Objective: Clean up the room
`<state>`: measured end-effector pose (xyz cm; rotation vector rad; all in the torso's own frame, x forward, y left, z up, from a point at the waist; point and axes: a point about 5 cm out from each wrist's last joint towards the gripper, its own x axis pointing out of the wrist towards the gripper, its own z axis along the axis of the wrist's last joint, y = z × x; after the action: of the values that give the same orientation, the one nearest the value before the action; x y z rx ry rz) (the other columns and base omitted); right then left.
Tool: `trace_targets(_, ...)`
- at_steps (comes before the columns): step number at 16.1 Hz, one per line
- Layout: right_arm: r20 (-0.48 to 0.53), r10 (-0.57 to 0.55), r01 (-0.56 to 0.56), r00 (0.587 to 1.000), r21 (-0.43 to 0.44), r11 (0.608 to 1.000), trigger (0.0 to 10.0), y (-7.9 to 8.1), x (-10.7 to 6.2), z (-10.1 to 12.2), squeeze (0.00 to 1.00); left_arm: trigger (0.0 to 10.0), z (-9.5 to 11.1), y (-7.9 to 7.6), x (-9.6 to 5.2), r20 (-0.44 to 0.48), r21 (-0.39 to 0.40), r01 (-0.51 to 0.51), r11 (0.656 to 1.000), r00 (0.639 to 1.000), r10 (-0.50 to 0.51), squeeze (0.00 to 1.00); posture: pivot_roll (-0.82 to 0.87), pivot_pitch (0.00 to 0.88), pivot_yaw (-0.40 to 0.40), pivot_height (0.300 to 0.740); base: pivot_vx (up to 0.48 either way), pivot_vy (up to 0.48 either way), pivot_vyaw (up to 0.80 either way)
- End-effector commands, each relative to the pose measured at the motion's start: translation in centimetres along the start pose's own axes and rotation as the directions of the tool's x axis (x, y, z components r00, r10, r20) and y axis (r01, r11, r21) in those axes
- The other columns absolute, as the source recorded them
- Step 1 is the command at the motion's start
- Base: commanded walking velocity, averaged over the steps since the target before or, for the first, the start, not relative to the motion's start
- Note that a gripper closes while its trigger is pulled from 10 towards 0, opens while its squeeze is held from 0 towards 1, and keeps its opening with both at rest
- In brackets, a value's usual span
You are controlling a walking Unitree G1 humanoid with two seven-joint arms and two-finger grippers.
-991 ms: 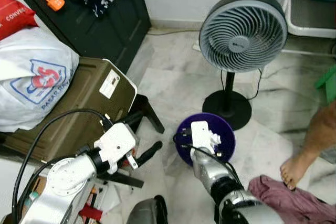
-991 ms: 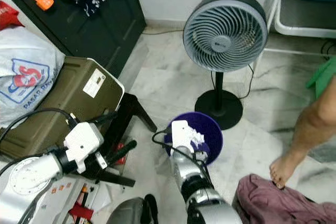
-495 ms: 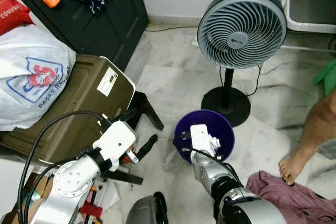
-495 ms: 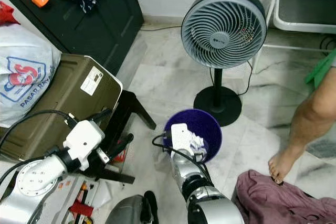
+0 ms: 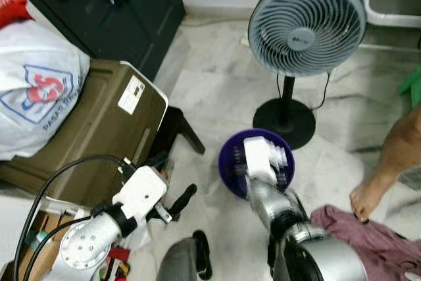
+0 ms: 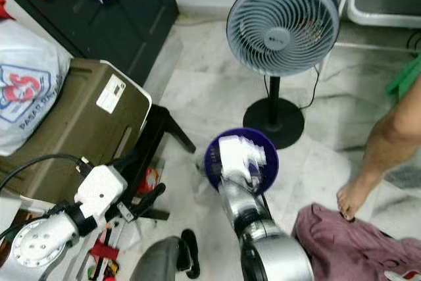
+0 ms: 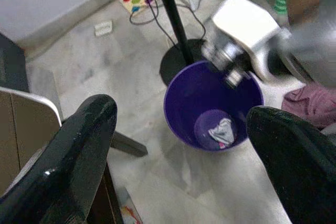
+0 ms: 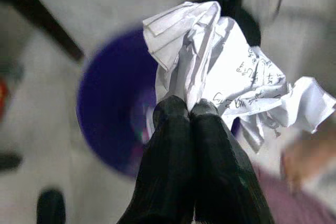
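Note:
A purple bin [image 5: 228, 162] stands on the marble floor in front of the fan's base. My right arm [image 5: 276, 205] reaches out over it, its white wrist box above the bin's opening. In the right wrist view my right gripper [image 8: 189, 113] is shut on a crumpled white paper [image 8: 231, 77] with writing on it, held over the bin [image 8: 105, 124]. The left wrist view looks down into the bin [image 7: 176, 121], where a small crumpled scrap [image 7: 221, 131] lies at the bottom. My left gripper [image 7: 178, 145] is open and empty, left of the bin near the olive case.
A standing fan [image 5: 306, 27] is just behind the bin. An olive case [image 5: 99, 129] with a white plastic bag [image 5: 33, 93] on it sits at the left. A person's foot [image 5: 368, 199] and a maroon cloth [image 5: 371, 245] are at the right. A black shoe [image 5: 201, 262] lies near my feet.
My right wrist has pushed farther forward over the bin's opening, still holding the paper. The left arm has dropped slightly. The camera view has shifted a little.

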<state>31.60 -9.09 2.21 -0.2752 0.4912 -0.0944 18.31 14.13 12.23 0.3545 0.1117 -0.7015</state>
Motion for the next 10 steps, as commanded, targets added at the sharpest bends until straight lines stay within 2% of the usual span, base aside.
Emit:
trace_targets(1, -0.008, 0.050, -0.050, 0.999, 0.006, 0.999, 10.0, 1.4, -0.5, -0.3, 0.00, 10.0, -0.1, 0.4, -0.7, -0.026, 0.010, -0.027, 1.000, 0.999, 0.027, 0.00, 0.14, 0.321, 0.228, 0.740, 0.000, 0.000, 0.00)
trace_targets(3, -0.003, 0.088, -0.088, 0.996, 0.015, 0.996, 10.0, 2.0, -0.5, 0.3, 0.00, 10.0, -0.2, 0.2, -1.5, -0.046, 0.004, -0.027, 1.000, 0.999, 0.027, 0.00, 0.15, 0.336, 0.226, 0.740, 0.000, 0.000, 0.00)
trace_targets(6, -0.035, 0.111, -0.111, 0.993, 0.002, 0.994, 10.0, 2.5, -0.7, -0.3, 0.00, 10.0, -0.2, 0.3, -1.8, -0.059, -0.004, -0.034, 0.999, 0.998, 0.034, 0.00, 0.16, 0.342, 0.226, 0.740, 0.000, 0.000, 0.00)
trace_targets(8, -0.070, 0.083, -0.083, 0.994, 0.011, 0.997, 10.0, 2.1, -0.7, -1.1, 0.00, 10.0, 0.0, 0.2, -1.9, -0.063, -0.012, -0.035, 0.999, 0.997, 0.035, 0.00, 0.16, 0.352, 0.230, 0.740, 0.000, 0.000, 0.00)
trace_targets(10, -0.029, 0.063, -0.062, 0.998, 0.040, 0.997, 10.0, 1.5, -0.4, -0.3, 0.00, 10.0, 0.0, 0.0, -2.0, -0.067, -0.018, -0.032, 0.999, 0.997, 0.031, 0.00, 0.16, 0.357, 0.231, 0.740, 0.000, 0.000, 0.00)
